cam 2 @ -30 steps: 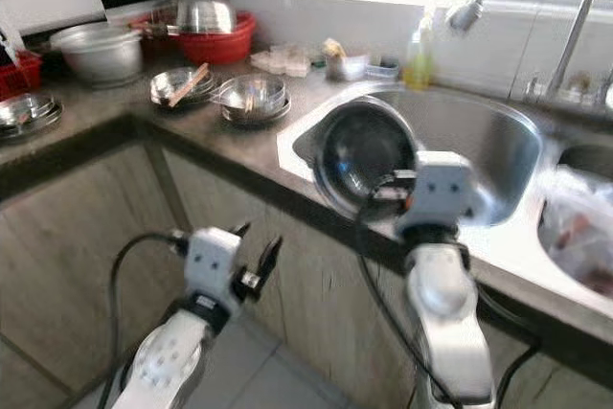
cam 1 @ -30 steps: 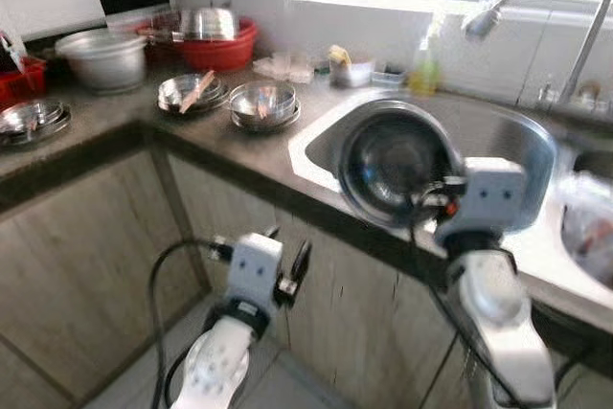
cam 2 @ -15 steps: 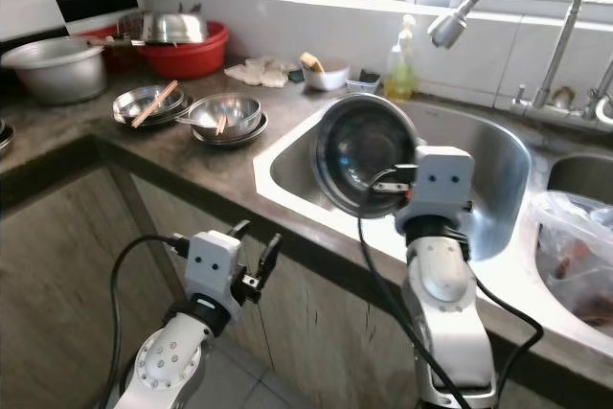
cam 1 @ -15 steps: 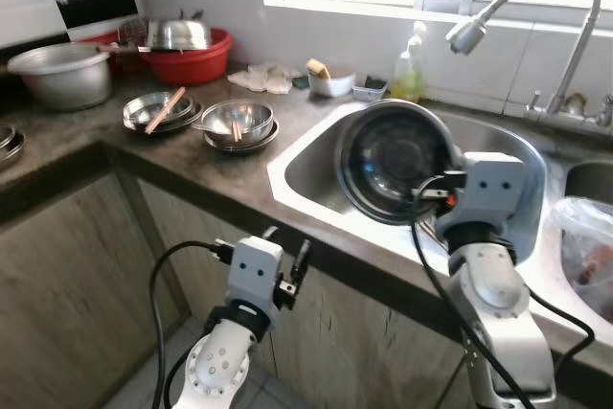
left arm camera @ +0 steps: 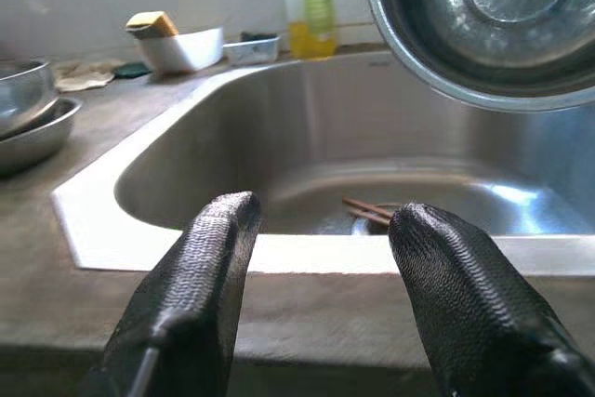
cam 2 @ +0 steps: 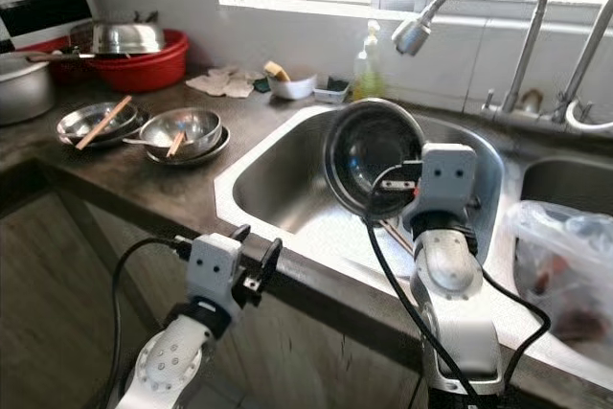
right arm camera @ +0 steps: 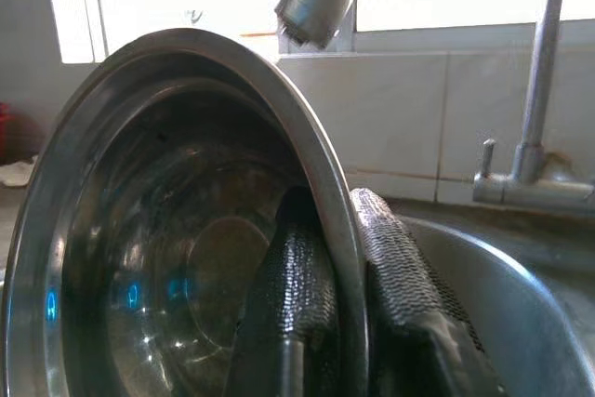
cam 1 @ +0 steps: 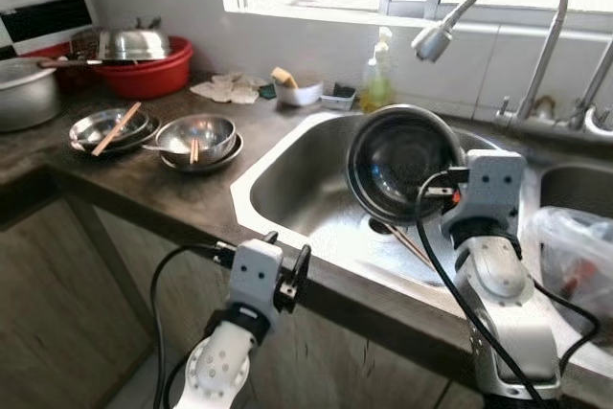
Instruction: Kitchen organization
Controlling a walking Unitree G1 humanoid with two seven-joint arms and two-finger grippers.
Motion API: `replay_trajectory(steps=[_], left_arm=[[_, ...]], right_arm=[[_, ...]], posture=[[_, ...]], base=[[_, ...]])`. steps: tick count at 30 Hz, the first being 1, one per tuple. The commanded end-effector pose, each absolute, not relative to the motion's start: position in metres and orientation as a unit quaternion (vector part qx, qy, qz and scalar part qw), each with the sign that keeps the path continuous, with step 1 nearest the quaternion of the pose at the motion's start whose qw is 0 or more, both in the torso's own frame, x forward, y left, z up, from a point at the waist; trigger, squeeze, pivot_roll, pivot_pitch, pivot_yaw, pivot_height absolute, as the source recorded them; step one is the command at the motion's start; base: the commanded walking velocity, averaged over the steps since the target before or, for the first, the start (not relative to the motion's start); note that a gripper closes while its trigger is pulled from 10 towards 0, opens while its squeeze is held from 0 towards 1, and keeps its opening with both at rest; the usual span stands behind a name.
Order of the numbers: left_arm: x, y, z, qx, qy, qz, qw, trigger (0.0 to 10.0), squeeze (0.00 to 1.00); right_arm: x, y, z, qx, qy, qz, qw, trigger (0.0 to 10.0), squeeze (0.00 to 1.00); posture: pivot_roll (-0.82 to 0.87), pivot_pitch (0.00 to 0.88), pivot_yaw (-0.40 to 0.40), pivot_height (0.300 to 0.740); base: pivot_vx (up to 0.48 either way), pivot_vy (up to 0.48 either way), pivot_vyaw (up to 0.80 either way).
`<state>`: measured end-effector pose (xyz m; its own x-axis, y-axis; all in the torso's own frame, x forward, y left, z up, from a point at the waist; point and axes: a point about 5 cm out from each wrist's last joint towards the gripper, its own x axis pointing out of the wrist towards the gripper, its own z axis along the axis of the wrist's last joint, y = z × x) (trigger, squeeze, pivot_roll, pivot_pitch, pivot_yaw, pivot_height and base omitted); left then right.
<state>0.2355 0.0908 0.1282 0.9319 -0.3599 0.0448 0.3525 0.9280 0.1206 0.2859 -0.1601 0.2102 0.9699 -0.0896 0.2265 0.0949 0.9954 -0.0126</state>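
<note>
Bowl on edge over sink, mouth facing robot; right hand pinching rim; left hand released.

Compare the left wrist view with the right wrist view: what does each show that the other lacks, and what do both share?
Left wrist view alone: the open left end effector at the counter edge, chopsticks lying in the sink, a soap bottle, a white dish.

Right wrist view alone: the right end effector pinching the bowl's rim, one finger inside and one outside, and the faucet head.

Both: the steel bowl held on edge.
</note>
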Motion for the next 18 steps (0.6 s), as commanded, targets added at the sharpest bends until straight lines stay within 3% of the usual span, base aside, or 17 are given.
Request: replay_trajectory(steps=[1, 18], left_arm=[[0.235, 0.096, 0.127, 0.058, -0.028, -0.172, 0.983, 10.0, 0.00], [0.218, 0.088, 0.125, 0.040, -0.014, -0.186, 0.982, 10.0, 0.00]], right_arm=[[0.293, -0.156, 0.214, -0.002, -0.104, -0.032, 0.994, 10.0, 0.00], [0.368, -0.187, 0.180, -0.020, 0.134, -0.030, 0.990, 10.0, 0.00]], posture=[[0.03, 0.000, -0.028, 0.740], [0.05, 0.035, -0.065, 0.740]], base=[[0.000, 0.000, 0.00], [0.000, 0.000, 0.00]])
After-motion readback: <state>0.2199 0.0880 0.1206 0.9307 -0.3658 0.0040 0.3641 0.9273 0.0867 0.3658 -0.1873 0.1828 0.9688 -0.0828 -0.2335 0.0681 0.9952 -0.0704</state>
